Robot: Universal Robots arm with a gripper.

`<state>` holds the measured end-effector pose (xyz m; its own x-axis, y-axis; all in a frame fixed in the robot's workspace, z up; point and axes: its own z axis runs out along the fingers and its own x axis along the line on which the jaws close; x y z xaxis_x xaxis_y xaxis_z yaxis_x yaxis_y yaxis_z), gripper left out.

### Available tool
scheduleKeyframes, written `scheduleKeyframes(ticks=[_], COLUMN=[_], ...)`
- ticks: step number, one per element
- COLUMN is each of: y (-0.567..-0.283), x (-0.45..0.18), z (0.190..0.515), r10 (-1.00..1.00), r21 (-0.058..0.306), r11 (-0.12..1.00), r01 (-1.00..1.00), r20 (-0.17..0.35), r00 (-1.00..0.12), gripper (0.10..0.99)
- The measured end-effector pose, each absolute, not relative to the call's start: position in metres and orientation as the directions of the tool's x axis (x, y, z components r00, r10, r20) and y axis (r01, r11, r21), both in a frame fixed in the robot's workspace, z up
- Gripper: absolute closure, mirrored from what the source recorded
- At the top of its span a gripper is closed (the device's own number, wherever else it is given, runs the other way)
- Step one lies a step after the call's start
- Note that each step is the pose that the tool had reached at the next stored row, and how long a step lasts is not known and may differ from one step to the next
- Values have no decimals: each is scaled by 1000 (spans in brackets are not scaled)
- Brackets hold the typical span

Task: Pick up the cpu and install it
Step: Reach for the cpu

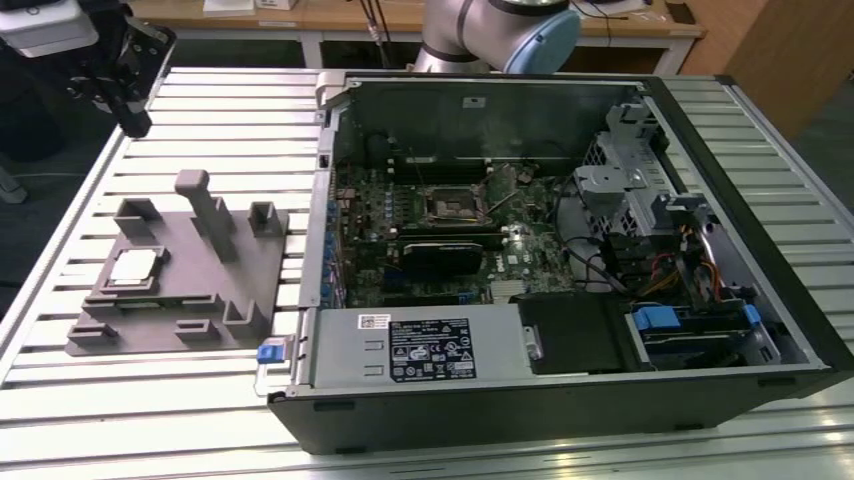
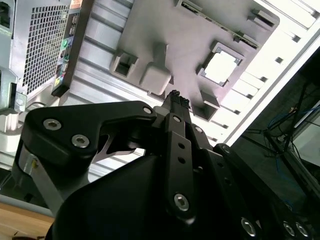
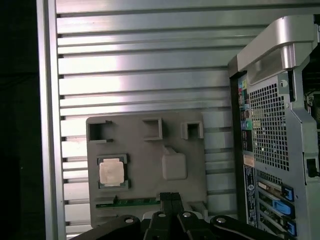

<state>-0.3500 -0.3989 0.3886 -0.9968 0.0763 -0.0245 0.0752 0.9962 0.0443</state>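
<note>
The black two-fingered claw (image 2: 175, 98) is seen shut in both wrist views: its slim fingers are pressed together at the tips, nothing is gripped between them and nothing is touched. In the exterior view the claw (image 1: 135, 122) is held in the air above a far corner of the ribbed aluminium surface (image 1: 200, 110), at the exterior view's left, well apart from the opened machine.

Beneath the claw (image 3: 170, 198), a flat grey moulded holder block (image 3: 145, 150) with raised posts and open pockets is laid on the surface. The cpu (image 3: 111, 172), a small flat square chip with a silvery metal top, is seated in a square recess of that holder, lying flat with its metal face up and clear of the claw. In the exterior view the cpu (image 1: 134, 268) is found on the part of the holder block (image 1: 200, 290) towards the exterior view's left. A narrow green circuit strip (image 3: 132, 201) is set in a slot along one edge of the holder, just beside the cpu's recess.

Towards the exterior view's right, a large black tower computer case (image 1: 561, 420) is laid on its side next to the holder, its side panel off. Inside it a green motherboard (image 1: 374, 220) is exposed, with a square metal-framed socket (image 1: 451, 205) near its middle and a black rectangular block (image 1: 447, 258) just beside the socket. A silver labelled box (image 1: 427, 350) is mounted along the near side. A pale grey robot arm (image 1: 487, 30) is seen behind the case.
</note>
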Motion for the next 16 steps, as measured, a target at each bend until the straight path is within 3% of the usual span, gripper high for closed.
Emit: scheduleKeyframes(ticks=[16], y=[-399], x=[-375], z=[388], r10=[76], r21=[44], r11=[996], r01=[75], r20=[-25], r00=[-997], gripper=[980])
